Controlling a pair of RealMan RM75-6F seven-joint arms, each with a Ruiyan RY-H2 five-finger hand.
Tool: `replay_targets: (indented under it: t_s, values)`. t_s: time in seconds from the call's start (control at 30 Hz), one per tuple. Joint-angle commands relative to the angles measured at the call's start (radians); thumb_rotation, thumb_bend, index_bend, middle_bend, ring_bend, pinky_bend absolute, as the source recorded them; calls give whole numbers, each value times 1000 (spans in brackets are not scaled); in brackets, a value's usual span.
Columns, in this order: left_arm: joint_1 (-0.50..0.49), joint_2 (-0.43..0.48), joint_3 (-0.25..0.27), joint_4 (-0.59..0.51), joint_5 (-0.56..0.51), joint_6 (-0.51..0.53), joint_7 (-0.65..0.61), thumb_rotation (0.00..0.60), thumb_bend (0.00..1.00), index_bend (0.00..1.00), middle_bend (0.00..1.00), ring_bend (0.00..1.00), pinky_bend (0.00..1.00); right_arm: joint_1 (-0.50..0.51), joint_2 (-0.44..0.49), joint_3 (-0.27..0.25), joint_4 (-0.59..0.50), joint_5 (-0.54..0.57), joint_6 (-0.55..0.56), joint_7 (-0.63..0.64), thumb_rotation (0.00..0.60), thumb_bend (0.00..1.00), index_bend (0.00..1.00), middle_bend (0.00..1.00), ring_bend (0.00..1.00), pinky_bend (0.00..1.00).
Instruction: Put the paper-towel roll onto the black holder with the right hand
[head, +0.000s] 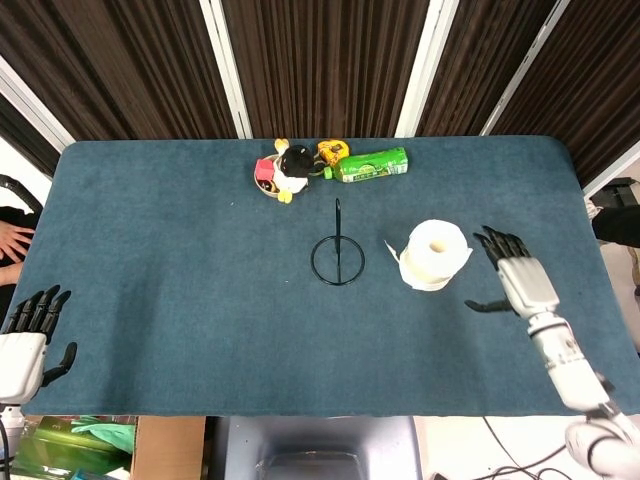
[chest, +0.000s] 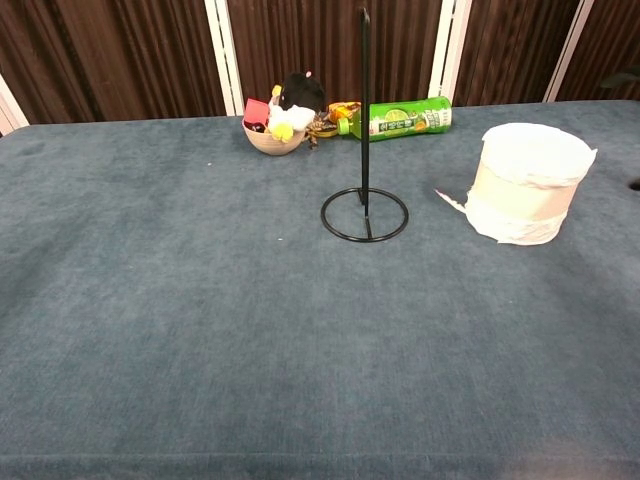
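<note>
The white paper-towel roll (head: 434, 254) (chest: 526, 182) stands on end on the blue table, a loose flap at its left. The black holder (head: 337, 256) (chest: 364, 205), a wire ring with an upright rod, stands to the roll's left, apart from it. My right hand (head: 513, 275) hovers open just right of the roll, fingers spread, not touching it; in the chest view only dark fingertips (chest: 626, 78) show at the right edge. My left hand (head: 28, 335) hovers open at the table's front left corner.
At the back middle sit a small bowl of toys (head: 279, 172) (chest: 278, 125) and a green bottle (head: 371, 165) (chest: 408, 117) lying on its side. The table edge (head: 300, 412) runs along the front.
</note>
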Motion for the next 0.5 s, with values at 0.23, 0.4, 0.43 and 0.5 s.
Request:
replay_targets:
  t_s: [0.23,0.4,0.43,0.5]
  values:
    - [3,0,-2,-2,-11,-1,9,600,449,0,23,0,112,175,-23,56,120,213,-274,19,549,115,0,0,0,0]
    - [4,1,-3,-2,-15,0,7,600,448,0,24,0,112,225,-17,40,142,272,-380,23,548,114,0,0,0,0]
    - [4,1,-3,-1,-15,0,8,600,448,0,25,0,112,231,-18,39,145,281,-390,27,549,114,0,0,0,0]
    - [3,0,-3,-1,-16,-1,8,600,448,0,25,0,112,245,-24,33,162,297,-402,22,554,114,0,0,0,0]
